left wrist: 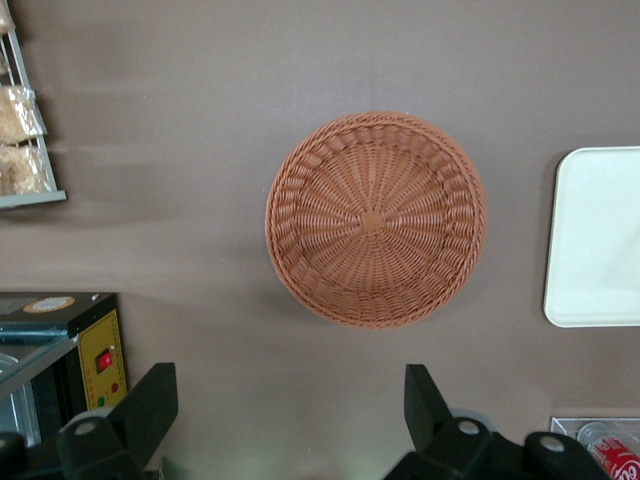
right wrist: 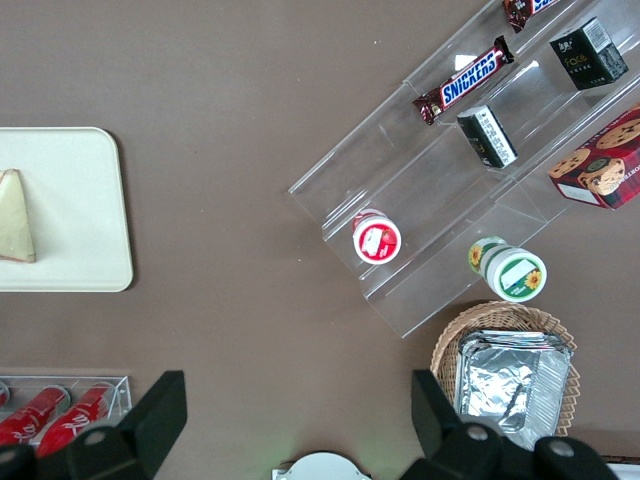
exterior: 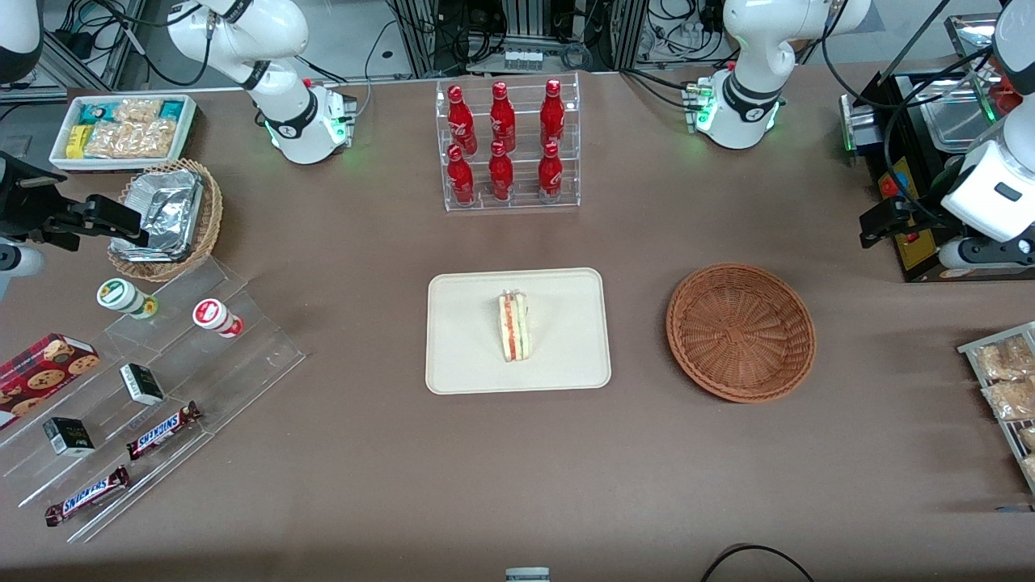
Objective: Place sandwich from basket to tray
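Front camera overlooks table; wrist cameras face straight down.

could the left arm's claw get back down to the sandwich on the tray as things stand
Probably yes. The sandwich lies uncovered in the middle of the tray, nothing over or against it. The claw hangs open, holding nothing, above the table beside the empty basket, with bare table between basket and tray.

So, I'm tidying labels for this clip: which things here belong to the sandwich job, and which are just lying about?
Job:
sandwich, lying on the tray
basket, now holding nothing
hand, open, raised above the table near the basket

Lying about:
red bottles
Snickers bars
foil basket
cookie box
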Motion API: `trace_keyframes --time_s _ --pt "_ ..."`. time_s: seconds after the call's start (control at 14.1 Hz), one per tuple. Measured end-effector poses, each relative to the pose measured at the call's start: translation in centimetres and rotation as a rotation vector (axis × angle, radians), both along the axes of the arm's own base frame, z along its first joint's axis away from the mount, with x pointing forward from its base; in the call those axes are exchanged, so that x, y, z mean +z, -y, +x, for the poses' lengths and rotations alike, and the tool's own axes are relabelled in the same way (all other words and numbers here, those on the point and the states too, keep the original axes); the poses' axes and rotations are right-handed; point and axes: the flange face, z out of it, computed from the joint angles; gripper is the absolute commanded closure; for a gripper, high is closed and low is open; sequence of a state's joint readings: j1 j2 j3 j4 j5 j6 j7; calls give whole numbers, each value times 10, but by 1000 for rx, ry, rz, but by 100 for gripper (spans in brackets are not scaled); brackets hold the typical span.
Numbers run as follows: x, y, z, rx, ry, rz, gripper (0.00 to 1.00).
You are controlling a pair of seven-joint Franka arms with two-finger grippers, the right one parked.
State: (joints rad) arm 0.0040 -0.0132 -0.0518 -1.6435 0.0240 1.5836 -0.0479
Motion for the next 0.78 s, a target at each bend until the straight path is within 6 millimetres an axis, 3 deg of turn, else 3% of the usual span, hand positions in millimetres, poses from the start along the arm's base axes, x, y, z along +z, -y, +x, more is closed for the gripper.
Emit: trace_keyframes --time_s 0.28,0.78 --pt "9 13 5 -24 51 -53 0" --pt "13 13 24 -29 77 -52 0"
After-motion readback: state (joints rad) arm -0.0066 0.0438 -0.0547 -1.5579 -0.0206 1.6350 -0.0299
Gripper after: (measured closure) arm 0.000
